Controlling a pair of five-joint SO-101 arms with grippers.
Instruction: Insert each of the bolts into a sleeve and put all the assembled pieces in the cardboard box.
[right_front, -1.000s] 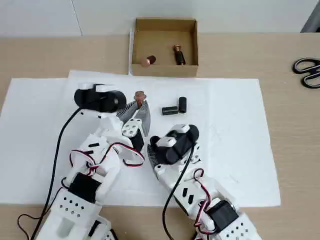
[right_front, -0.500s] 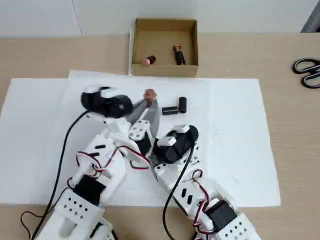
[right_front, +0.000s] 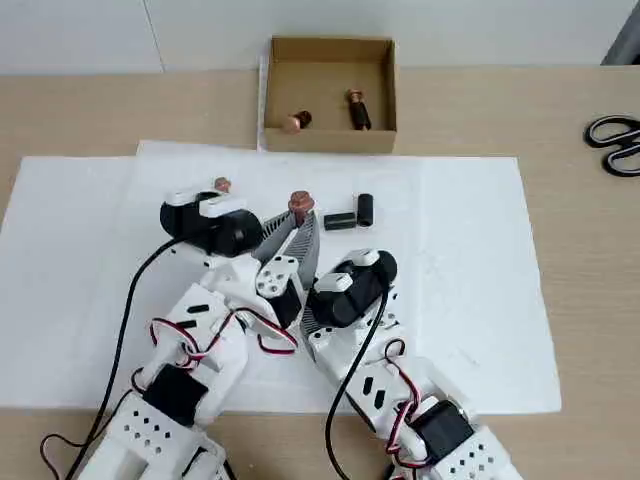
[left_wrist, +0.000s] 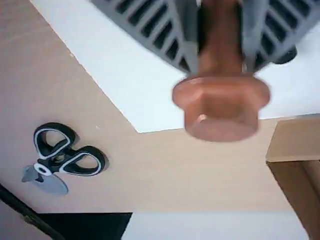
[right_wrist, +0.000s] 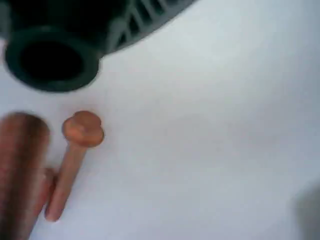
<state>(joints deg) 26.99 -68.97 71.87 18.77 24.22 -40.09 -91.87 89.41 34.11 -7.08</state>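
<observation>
Here, the left gripper is clenched on a copper bolt by its shank, above the white paper. The right gripper grasps a black sleeve; two loose sleeves lie on the paper just right of the bolt

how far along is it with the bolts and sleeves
Done: two assembled-looking pieces lie in the cardboard box. In hand: the left hand grips a bolt and the right hand a black sleeve, not yet joined. Left: join and box that pair, then the loose bolt and the spare sleeves on the paper.
</observation>
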